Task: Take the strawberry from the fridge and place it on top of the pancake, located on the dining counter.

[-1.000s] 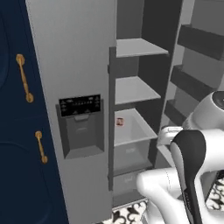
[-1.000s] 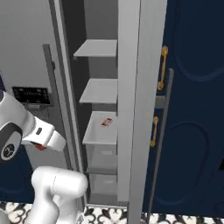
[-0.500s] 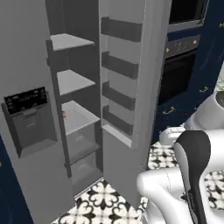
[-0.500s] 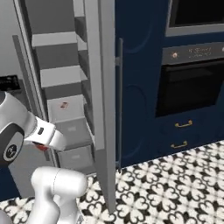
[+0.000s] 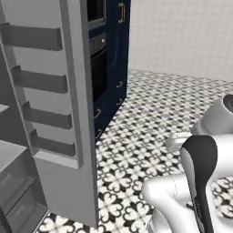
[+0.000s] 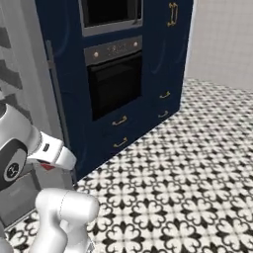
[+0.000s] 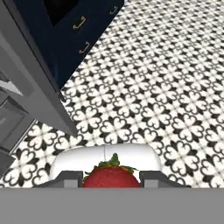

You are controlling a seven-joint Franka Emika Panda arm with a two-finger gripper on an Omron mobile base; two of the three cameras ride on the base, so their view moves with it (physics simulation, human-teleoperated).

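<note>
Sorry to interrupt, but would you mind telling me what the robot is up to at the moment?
The white robot arm holds a small bright-red strawberry with green leaves between its fingers, seen in the hand view. The tall grey fridge stands with its door open beside navy cabinets with a built-in black oven. The base faces the black-and-white patterned floor tiles; the strawberry has yet to be placed on the pancake.

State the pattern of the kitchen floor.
The floor has black-and-white ornamental tiles with a repeating clover-like motif, clearest in the hand view.
</note>
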